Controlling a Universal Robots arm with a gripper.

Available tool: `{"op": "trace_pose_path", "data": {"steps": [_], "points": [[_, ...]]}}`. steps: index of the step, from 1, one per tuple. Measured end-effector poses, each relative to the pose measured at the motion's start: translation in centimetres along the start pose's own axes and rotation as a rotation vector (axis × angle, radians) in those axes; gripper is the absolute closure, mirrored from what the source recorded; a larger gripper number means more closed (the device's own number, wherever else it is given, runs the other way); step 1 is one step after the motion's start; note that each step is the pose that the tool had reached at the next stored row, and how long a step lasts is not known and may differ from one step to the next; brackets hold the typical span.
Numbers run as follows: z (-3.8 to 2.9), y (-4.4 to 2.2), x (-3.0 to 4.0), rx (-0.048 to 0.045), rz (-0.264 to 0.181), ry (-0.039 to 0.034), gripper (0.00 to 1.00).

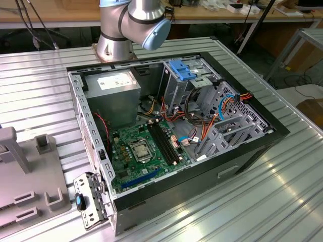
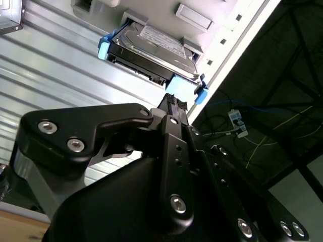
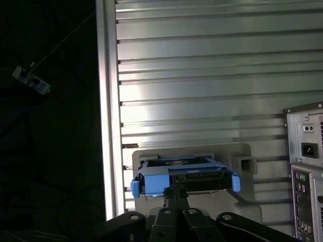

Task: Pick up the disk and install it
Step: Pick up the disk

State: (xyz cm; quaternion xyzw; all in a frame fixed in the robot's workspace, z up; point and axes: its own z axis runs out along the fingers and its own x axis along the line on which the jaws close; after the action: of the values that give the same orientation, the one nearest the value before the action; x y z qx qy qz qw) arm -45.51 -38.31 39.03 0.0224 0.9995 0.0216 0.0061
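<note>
We see the claw [image 2: 174,105] [image 3: 176,190] drawn narrow in both wrist views, its tips pinched on the near edge of the blue carrier of the disk [image 2: 151,48] [image 3: 181,174]. The disk stands on its edge, label facing sideways, on a pale grey holder [image 3: 242,164] close to the edge of the ribbed metal counter [image 3: 202,75]. Beside the holder stands the back of the computer case [image 3: 305,166]. In the exterior view the case [image 1: 252,151] lies open on the counter, with the arm's base [image 1: 113,45] behind it.
</note>
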Motion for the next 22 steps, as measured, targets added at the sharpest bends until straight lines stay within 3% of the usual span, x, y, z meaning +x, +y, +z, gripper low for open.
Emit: {"op": "trace_pose_path", "data": {"steps": [12,22], "points": [[-0.01,0.00,0.00,-0.0021,-0.203,0.0089,0.89],[-0.01,0.00,0.00,-0.0048,-0.451,0.0197,0.89]]}}
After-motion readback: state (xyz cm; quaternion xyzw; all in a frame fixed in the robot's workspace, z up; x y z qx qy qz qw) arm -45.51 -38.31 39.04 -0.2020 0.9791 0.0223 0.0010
